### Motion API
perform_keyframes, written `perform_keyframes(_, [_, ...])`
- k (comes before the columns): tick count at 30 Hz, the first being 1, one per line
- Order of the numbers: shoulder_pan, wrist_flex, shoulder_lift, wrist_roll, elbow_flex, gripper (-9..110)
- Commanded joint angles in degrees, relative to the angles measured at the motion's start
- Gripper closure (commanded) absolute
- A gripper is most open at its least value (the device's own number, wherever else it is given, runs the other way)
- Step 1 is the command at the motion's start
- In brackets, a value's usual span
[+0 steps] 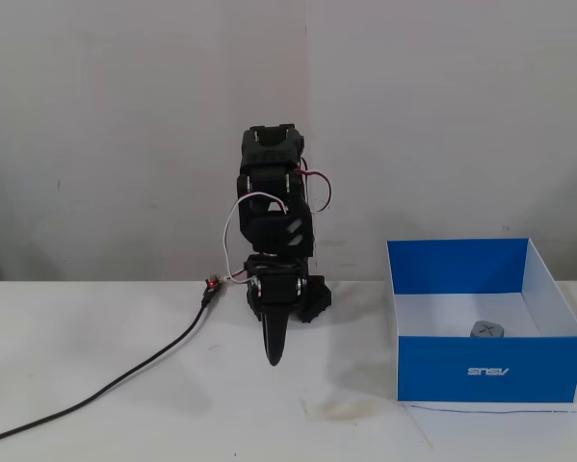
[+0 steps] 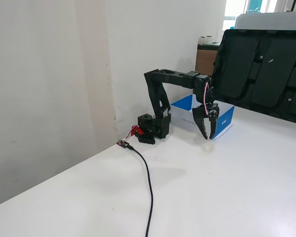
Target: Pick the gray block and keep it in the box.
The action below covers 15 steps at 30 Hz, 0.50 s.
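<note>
— above the bare white table point(image 1: 124, 423), well left of the box in a fixed view: gripper point(image 1: 275, 358) hanging tip-down, clear of the surface. seen edge-on there, so no reading of the jaws.
— and from a fixed view at the side?
— gripper point(image 2: 207, 136) with fingers closed, the two tips together, nothing between them. pointing down, just in front of the box's near corner, not over its inside.
— arm?
— black, folded forward from its base point(image 2: 151, 129) near the table's back edge by the wall. upper link running level, wrist bent down. white and red wires looping beside the wrist.
— gray block?
— gray block point(image 1: 486, 329) lying inside the box point(image 1: 489, 370), on the white floor, close behind the front wall and about midway along it. x mark facing up. hidden by the box walls in the side view.
— box itself?
— blue outside, white inside, small white logo on the front wall. sitting toward the right edge of the table in the front view; in the side view box point(image 2: 224, 121) partly behind the gripper, close to the wall.
— anything else on the table?
— black cable point(image 1: 115, 378) running from a small connector beside the base toward the front left edge. pale strip of tape point(image 1: 338, 409) lying flat near the front edge, just left of the box's front corner.
</note>
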<state>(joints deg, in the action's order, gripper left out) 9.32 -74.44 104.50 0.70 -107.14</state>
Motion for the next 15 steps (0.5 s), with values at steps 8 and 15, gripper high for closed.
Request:
perform_keyframes(8, [-2.5, 13.2, 16.5, 1.1, -16.2, 101])
perform_keyframes(15, [-2.3, 20.1, 28.6, 2.9, -28.5, 101])
